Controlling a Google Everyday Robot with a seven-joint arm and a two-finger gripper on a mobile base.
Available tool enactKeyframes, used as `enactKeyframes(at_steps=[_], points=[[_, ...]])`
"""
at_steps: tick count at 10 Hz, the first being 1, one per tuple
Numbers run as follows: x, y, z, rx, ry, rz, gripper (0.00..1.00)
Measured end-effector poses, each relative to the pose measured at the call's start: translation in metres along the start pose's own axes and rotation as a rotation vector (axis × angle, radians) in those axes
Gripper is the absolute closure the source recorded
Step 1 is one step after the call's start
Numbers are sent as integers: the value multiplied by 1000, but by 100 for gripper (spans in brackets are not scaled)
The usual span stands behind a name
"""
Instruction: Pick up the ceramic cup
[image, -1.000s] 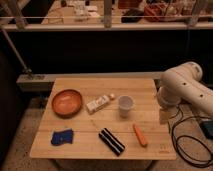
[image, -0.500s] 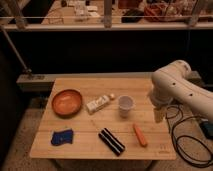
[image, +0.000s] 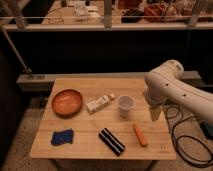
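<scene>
- Looking first at the ceramic cup (image: 125, 106), we found it upright, mouth up, near the middle of the wooden table (image: 85, 85), with nothing touching it.
- The gripper (image: 156, 114) hung below the white arm (image: 167, 87), near the cup on the side away from the orange bowl (image: 67, 102), and it was not in contact with the cup. We could not tell whether it was open or closed.
- We judged the step in hand to be the approach. The gripper needed to straddle the cup's wall or rim squarely before closing, because the tapered side could slip downward out of a loose hold.
- The white bottle (image: 99, 103) lay just beside the cup on the bowl side, so we favoured coming in from above or from the arm's side.
- The orange stick (image: 140, 135) and the black striped bar (image: 112, 142) lay nearer the front edge than the cup, clear of that path. The blue object (image: 62, 136) was well apart.
</scene>
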Motion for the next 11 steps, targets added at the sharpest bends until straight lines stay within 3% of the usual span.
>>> enactKeyframes(at_steps=[11], points=[[-27,-21,12,91,-2,-124,20]])
